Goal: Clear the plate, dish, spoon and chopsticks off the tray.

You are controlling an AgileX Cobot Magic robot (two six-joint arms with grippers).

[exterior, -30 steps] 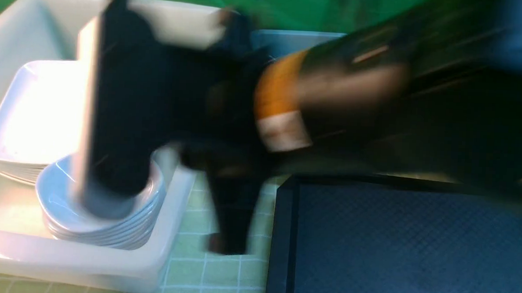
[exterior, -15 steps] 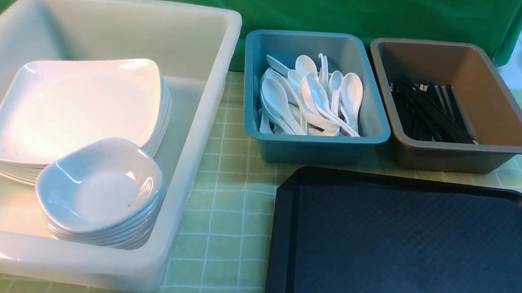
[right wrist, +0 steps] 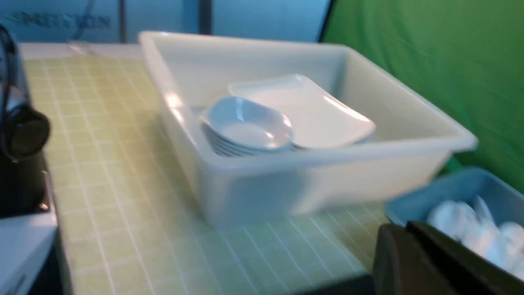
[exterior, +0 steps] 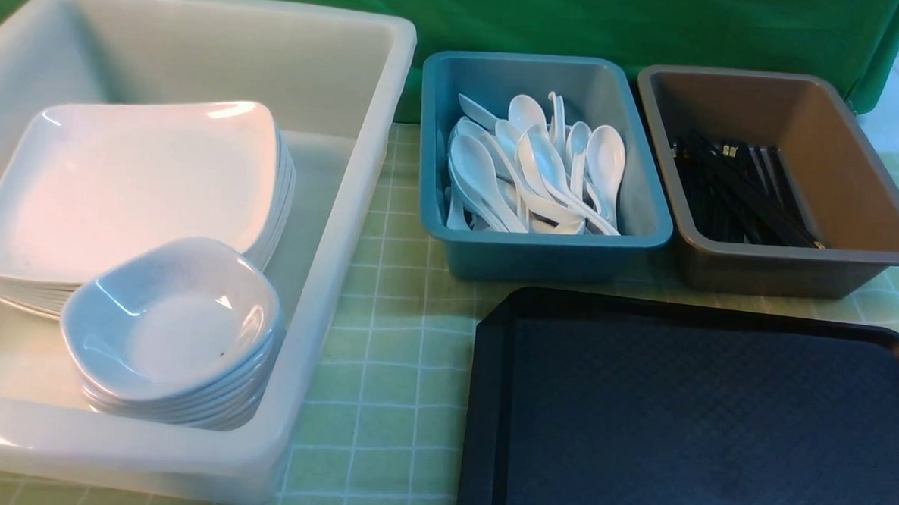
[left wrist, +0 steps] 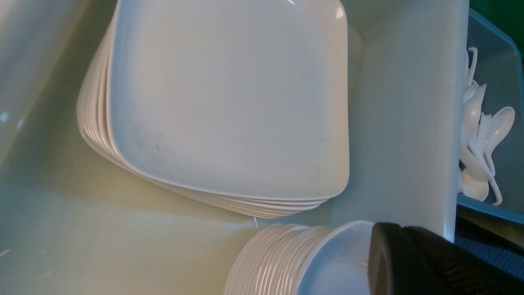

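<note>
Black diamond-textured plastic tray (exterior: 700, 430) bare on worktop. White rectangular plates (exterior: 130, 185) stacked in white tub (exterior: 345, 202); white spoons (exterior: 533, 169) in blue bin; black chopsticks (exterior: 740, 193) in brown bin. Both end effectors closed, empty.

- The left gripper finger (left wrist: 434, 262), a matte black moulded piece, shows in the left wrist view over the near corner of the large white plastic bin (left wrist: 405, 123).
- Its outer edge is smooth and rounded, with a soft sheen along the curve.
- Its broad face carries a fine woven, diamond-like texture.
- The right gripper finger (right wrist: 425, 262), also plain black, shows in the right wrist view in front of the blue bin of white spoons; it is blurred, with a rounded outer edge and a straight ridge along its face.
- No cables, screws or markings can be made out on either finger.
- The front view shows no part of the robot.
</note>
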